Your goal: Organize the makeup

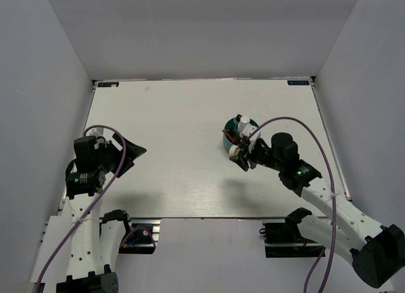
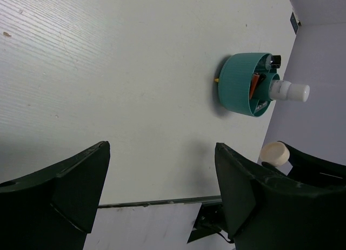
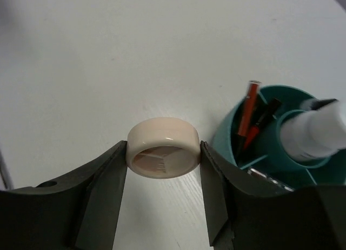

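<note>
Pinching compact [image 3: 163, 146], right hand [image 3: 164, 159] hangs beside cup [image 3: 226, 141] holding bottle [image 3: 311, 134], sticks [image 3: 247, 112]; left hand [image 2: 161, 155] spread.

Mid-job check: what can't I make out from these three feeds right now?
Right wrist view: a silvery item in the teal cup is partly behind a finger of the right gripper; unidentifiable.
Top view: the cup's contents are too small and partly under the right gripper.
Left wrist view: the round compact is partly hidden behind a finger of the right gripper.
</note>
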Controlling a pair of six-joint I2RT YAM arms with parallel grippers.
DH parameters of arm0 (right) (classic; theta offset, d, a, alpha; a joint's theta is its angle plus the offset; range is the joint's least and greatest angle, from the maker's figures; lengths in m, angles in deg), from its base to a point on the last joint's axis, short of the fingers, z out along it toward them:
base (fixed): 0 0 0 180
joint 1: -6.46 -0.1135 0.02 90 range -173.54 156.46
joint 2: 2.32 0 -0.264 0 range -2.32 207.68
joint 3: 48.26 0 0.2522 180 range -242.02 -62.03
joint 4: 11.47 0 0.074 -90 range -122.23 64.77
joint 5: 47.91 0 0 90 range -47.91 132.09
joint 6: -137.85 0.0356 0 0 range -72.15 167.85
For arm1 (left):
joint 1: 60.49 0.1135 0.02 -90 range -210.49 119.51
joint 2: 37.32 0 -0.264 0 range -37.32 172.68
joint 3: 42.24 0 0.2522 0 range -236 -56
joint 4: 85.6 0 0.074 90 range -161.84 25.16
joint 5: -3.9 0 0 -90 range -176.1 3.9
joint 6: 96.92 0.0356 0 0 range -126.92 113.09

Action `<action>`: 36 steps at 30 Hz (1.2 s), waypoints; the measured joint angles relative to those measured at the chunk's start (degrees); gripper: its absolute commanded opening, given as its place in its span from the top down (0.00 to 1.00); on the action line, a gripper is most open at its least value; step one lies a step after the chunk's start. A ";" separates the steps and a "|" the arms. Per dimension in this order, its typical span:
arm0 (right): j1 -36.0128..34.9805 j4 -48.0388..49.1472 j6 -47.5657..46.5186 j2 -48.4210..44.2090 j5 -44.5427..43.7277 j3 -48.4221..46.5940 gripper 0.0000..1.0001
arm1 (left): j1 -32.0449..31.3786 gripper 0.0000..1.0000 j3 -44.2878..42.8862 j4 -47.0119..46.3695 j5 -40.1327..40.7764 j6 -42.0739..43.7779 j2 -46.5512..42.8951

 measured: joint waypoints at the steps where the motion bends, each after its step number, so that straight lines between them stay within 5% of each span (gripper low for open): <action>1: 0.66 1.22 1.27 -0.94 -1.51 0.57 1.00 | 0.00 0.12 0.00 -0.17 -0.13 0.00 0.20; 13: 11.58 6.25 15.08 -2.93 -11.78 2.58 1.00 | 0.00 0.12 0.02 -3.06 -1.49 0.13 2.36; 36: 26.36 20.00 21.94 13.53 5.09 4.46 1.00 | 0.00 0.12 1.20 -3.48 -1.66 0.13 1.16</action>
